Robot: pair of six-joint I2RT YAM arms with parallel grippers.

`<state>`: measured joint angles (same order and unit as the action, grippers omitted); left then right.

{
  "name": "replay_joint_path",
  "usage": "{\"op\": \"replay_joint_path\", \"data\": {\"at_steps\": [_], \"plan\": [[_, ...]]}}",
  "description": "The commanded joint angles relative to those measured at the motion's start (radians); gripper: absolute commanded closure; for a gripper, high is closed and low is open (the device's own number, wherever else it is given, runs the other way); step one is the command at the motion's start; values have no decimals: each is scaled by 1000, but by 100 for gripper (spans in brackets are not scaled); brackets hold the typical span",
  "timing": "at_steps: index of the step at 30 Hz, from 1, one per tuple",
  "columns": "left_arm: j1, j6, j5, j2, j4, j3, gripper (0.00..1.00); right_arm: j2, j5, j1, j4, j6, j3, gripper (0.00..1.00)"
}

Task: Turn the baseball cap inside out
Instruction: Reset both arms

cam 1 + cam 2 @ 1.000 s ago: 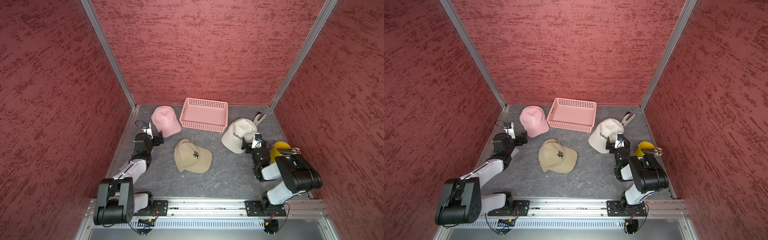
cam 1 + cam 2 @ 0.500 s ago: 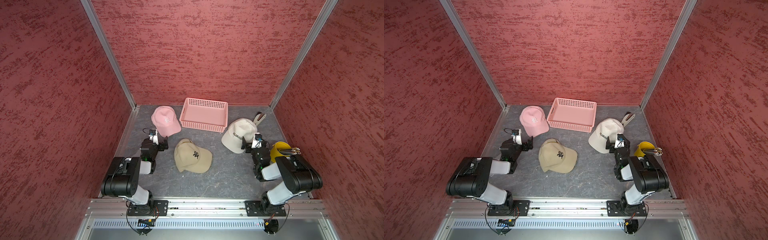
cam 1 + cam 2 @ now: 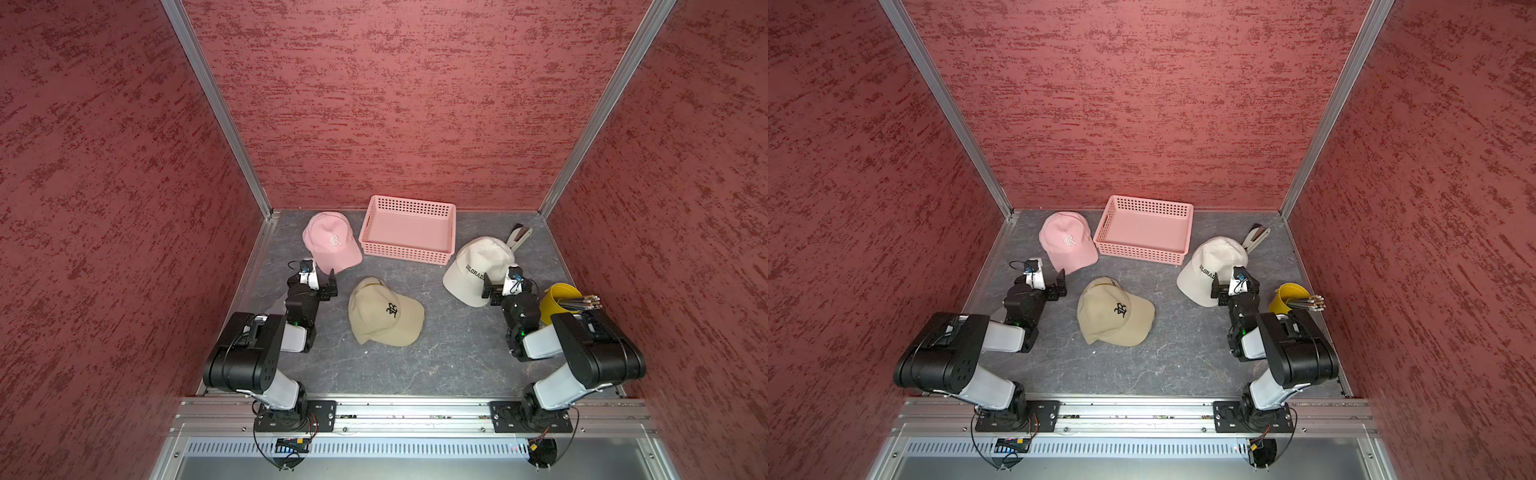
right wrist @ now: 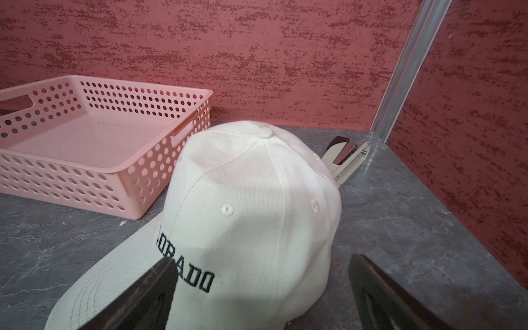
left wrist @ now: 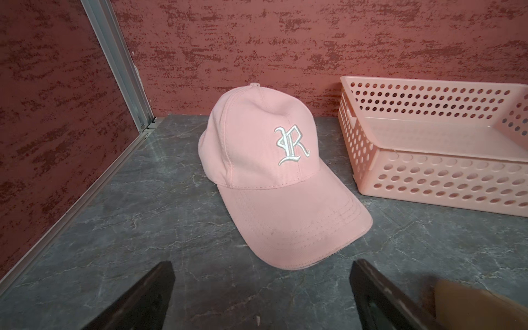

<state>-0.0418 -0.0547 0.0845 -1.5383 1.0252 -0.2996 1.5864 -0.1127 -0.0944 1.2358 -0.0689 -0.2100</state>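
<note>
Just beyond left pincer (image 5: 261, 265), pink brim (image 5: 294, 225)

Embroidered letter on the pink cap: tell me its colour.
White, with a silvery sheen; the letter on the pink cap shows best in the left wrist view.

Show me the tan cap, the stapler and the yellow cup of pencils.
tan baseball cap (image 3: 380, 320), in a top view, on the crown beside its black emblem.
stapler (image 4: 344, 153), right wrist view, on its shiny metal arm.
yellow cup (image 3: 1278, 302), in a top view, on its outer wall.
</note>
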Motion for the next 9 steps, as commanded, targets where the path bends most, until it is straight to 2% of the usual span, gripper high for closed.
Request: {"op": "replay_joint_path", "data": {"at_steps": [1, 9], "plan": [[25, 19, -24, 3, -67, -47, 0, -20, 22, 3, -22, -11, -29, 1], [51, 29, -92, 8, -117, -69, 0, -21, 13, 2, -39, -9, -38, 2]]}}
